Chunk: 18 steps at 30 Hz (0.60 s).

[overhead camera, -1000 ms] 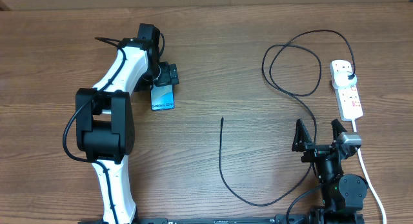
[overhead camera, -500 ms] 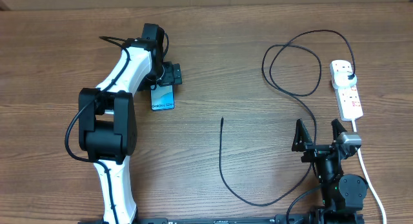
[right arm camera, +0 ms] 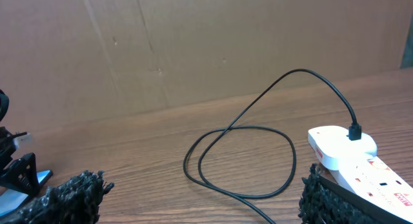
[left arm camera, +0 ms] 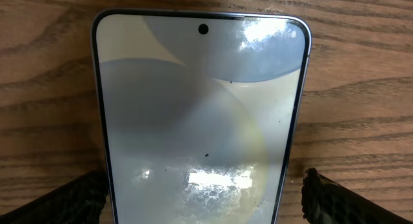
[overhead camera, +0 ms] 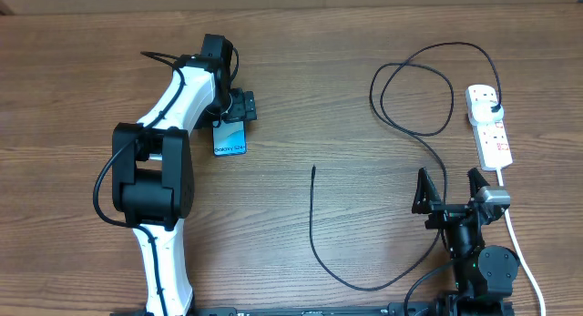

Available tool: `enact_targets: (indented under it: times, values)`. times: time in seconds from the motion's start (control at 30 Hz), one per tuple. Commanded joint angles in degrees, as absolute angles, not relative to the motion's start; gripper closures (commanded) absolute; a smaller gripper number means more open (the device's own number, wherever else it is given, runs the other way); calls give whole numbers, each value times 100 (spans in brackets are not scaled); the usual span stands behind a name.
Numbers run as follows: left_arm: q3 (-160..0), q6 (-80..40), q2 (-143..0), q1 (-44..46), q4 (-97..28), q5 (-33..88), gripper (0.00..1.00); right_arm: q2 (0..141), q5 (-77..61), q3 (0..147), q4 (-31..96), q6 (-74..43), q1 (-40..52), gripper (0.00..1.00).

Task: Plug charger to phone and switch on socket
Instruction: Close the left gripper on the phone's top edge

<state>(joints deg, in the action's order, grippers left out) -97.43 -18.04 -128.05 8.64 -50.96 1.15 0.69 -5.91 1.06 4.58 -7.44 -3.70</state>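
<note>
The phone lies flat on the table at the left, screen up, and fills the left wrist view. My left gripper is open over the phone's far end, with its fingers on either side of the phone's edges and a gap to each. The charger cable runs from its free tip in a big loop to the black plug head, which sits in the white socket strip. My right gripper is open and empty beside the cable and near the socket.
The strip's thick white cord runs toward the front edge, past my right arm. The cable makes a double loop at the back right. A brown cardboard wall stands behind the table.
My left arm has shifted slightly to the right over the phone. The phone, the cable and my right arm have not moved.
</note>
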Motion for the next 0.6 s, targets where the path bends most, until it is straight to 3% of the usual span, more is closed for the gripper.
enact_targets:
  times: [0.0, 0.57]
  values:
    - [-9684, -1841, -13082, 902, -5098, 132, 0, 16, -539, 45, 440, -727, -349, 0]
    - [-9684, -1820, -13082, 902, -5262, -64, 0, 16, -539, 45, 440, -727, -349, 0]
